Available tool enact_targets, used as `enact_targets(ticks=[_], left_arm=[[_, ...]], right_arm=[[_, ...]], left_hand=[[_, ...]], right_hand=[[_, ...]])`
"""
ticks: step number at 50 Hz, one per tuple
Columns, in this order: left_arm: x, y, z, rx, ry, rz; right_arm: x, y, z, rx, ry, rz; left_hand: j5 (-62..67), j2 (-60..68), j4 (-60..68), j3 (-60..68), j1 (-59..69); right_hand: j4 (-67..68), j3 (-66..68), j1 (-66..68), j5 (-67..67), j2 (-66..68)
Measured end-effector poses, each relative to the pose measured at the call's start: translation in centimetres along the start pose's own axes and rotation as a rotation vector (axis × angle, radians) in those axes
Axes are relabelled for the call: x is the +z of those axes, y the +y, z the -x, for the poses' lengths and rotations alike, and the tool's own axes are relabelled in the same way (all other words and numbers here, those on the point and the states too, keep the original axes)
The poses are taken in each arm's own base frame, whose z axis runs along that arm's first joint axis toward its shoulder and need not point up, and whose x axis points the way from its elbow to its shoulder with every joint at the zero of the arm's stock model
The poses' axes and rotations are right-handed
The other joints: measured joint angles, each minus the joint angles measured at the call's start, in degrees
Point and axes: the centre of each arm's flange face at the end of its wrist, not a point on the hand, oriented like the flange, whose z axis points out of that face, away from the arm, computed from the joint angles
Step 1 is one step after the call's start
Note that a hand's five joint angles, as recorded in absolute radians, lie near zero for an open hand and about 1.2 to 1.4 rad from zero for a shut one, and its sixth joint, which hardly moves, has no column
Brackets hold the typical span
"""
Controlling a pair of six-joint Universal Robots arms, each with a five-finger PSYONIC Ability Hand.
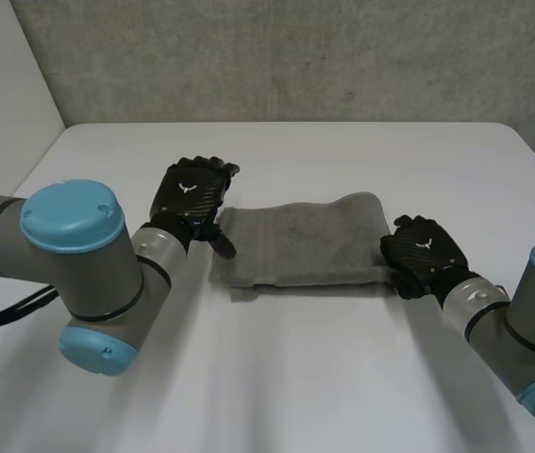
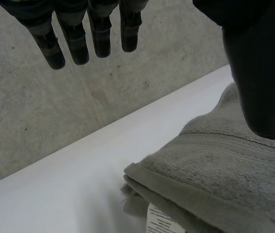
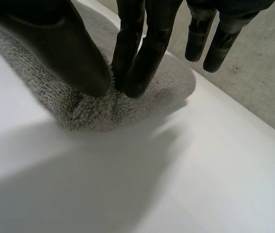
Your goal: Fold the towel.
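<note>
A grey towel (image 1: 300,243) lies folded into a flat band in the middle of the white table (image 1: 276,377). My right hand (image 1: 421,253) is at the towel's right end. There its thumb and fingers (image 3: 142,68) pinch the terry edge of the towel (image 3: 86,109). My left hand (image 1: 190,200) hovers at the towel's left end, open, with straight fingers (image 2: 76,41) spread above the table. Its thumb (image 2: 261,73) hangs over the folded corner of the towel (image 2: 215,179), apart from it. A white care label (image 2: 160,223) pokes out under that corner.
The grey concrete wall (image 1: 276,57) rises behind the table's far edge. A white side wall (image 1: 3,94) stands at the left. Bare tabletop spreads in front of the towel and to both sides.
</note>
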Motion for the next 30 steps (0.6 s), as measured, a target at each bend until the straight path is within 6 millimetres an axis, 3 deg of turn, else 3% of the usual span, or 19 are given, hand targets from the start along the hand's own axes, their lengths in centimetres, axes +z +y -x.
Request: enact_targets(ticks=[8, 20, 25, 30], left_arm=[[-0.3, 0.3, 0.2, -0.030, -0.005, 0.009], [-0.2, 0.6, 0.9, -0.054, -0.021, 0.020], [-0.4, 0.5, 1.2, -0.054, -0.027, 0.022], [-0.5, 0.5, 1.4, -0.054, -0.034, 0.024]], right_arm=[[0.2, 0.1, -1.6, 0.006, 0.043, -0.010], [-0.8, 0.6, -5.6, 0.018, 0.086, 0.009], [-1.4, -0.3, -6.5, -0.012, 0.081, -0.020], [-1.7, -2.5, -6.9, -0.057, 0.079, -0.088]], left_hand=[[0.0, 0.0, 0.0, 0.0, 0.0], [0.0, 0.0, 0.0, 0.0, 0.0], [0.0, 0.0, 0.0, 0.0, 0.0], [0.0, 0.0, 0.0, 0.0, 0.0]], right_hand=[[0.0, 0.0, 0.0, 0.0, 0.1], [0.0, 0.0, 0.0, 0.3, 0.1], [0.0, 0.0, 0.0, 0.3, 0.1], [0.0, 0.0, 0.0, 0.3, 0.1]])
